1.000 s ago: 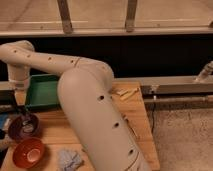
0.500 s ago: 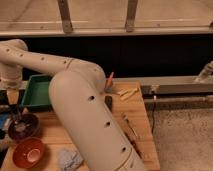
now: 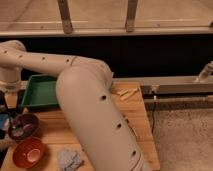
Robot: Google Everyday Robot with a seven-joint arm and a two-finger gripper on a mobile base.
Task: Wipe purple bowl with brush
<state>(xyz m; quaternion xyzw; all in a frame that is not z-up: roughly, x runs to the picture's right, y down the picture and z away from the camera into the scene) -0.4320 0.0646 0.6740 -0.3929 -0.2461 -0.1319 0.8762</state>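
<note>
No writing, label, brand or number can be read anywhere, neither on the green tray (image 3: 40,96), the purple bowl (image 3: 34,123), the orange bowl (image 3: 39,149), nor the gripper (image 3: 11,111) hanging at the left edge just above the purple bowl.

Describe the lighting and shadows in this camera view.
In the camera view, warm light falls on the wooden table and the pale arm; the band behind is near black; the gripper, at the far left just above the purple bowl, sits in shade.
</note>
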